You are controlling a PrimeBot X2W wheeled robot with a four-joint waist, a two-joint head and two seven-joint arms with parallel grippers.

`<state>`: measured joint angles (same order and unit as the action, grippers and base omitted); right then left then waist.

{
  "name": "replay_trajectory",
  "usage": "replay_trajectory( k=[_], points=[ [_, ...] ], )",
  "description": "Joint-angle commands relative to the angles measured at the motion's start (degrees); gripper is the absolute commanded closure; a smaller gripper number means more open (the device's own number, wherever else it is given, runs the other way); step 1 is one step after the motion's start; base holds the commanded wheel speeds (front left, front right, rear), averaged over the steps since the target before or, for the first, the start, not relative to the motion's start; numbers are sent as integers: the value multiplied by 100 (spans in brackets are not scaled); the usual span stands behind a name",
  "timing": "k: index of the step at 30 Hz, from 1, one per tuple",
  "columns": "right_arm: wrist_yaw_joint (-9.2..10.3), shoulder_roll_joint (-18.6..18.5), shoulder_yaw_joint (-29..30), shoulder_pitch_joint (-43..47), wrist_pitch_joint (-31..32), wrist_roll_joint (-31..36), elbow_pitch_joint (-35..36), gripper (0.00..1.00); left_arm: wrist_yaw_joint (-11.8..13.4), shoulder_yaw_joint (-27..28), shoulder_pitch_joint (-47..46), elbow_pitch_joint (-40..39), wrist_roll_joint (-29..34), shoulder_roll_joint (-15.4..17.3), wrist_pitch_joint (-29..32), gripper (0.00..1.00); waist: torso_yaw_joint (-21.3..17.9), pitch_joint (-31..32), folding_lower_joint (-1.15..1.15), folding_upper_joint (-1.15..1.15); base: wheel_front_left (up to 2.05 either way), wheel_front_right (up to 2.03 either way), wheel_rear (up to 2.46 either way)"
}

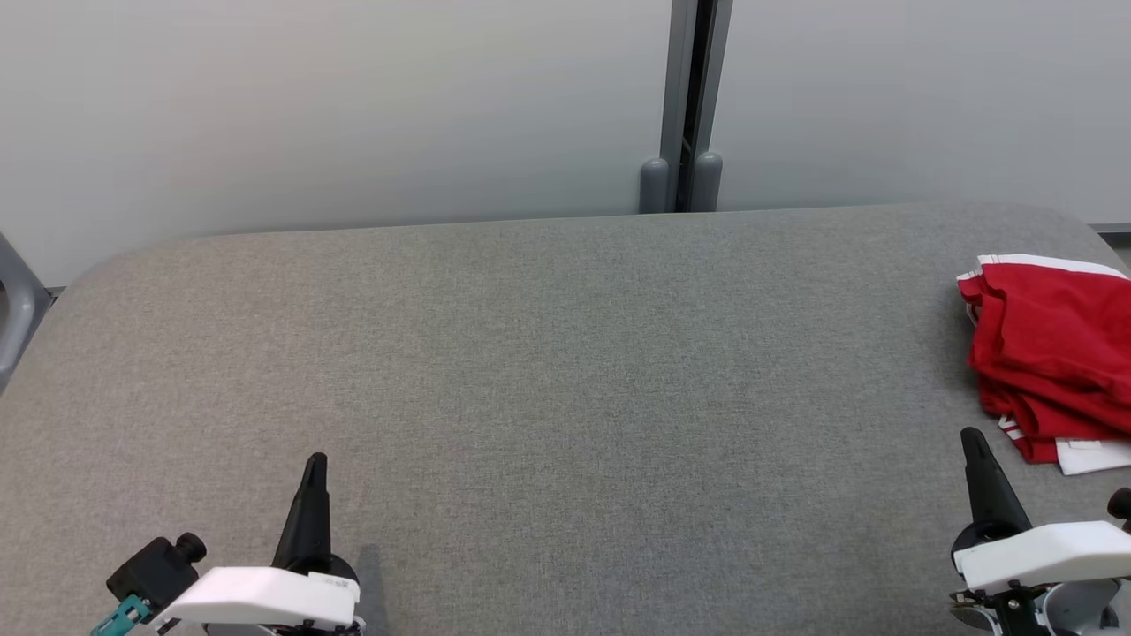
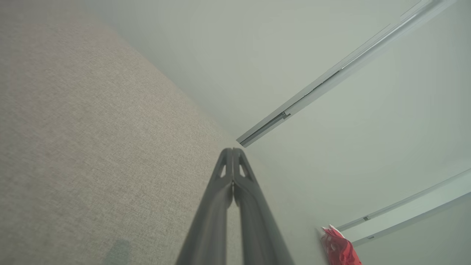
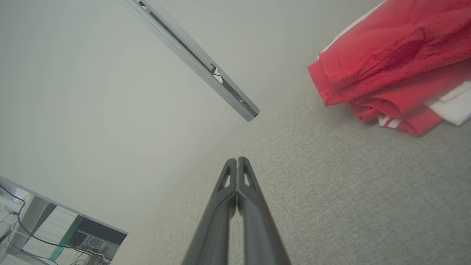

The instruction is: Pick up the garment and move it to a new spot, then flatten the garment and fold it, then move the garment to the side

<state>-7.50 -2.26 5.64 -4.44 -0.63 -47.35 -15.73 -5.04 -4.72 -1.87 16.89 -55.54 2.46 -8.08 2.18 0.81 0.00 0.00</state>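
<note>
The garment [image 1: 1051, 353] is red with white trim and lies folded at the far right edge of the grey fabric table [image 1: 548, 371]. It also appears at the upper right of the right wrist view as the garment [image 3: 393, 62], and as a small red patch, the garment [image 2: 336, 246], in the left wrist view. My right gripper [image 1: 972, 437] stands shut and empty just in front of the garment, apart from it. My left gripper [image 1: 315, 461] is shut and empty at the lower left, far from it. In the wrist views the left gripper [image 2: 232, 150] and the right gripper [image 3: 237, 159] have their tips pressed together.
Behind the table stands a pale wall with a grey vertical post [image 1: 685, 106]. A grey chair part [image 1: 13, 309] shows at the far left edge. A desk with cables [image 3: 44, 235] appears in the corner of the right wrist view.
</note>
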Motion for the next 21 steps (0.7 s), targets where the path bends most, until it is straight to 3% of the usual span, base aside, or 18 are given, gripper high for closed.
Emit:
replay_trajectory(
  k=[1,21],
  points=[
    [0,-49,78,-142,65,-209,85,100,-49,32,-209,-83,-179,30,26,100,-4,-2,0,0,0,0,0],
    [0,-62,399,-173,501,-1489,110,100,-111,70,-369,-91,-1292,38,239,100,-55,-25,0,0,0,0,0]
  ],
)
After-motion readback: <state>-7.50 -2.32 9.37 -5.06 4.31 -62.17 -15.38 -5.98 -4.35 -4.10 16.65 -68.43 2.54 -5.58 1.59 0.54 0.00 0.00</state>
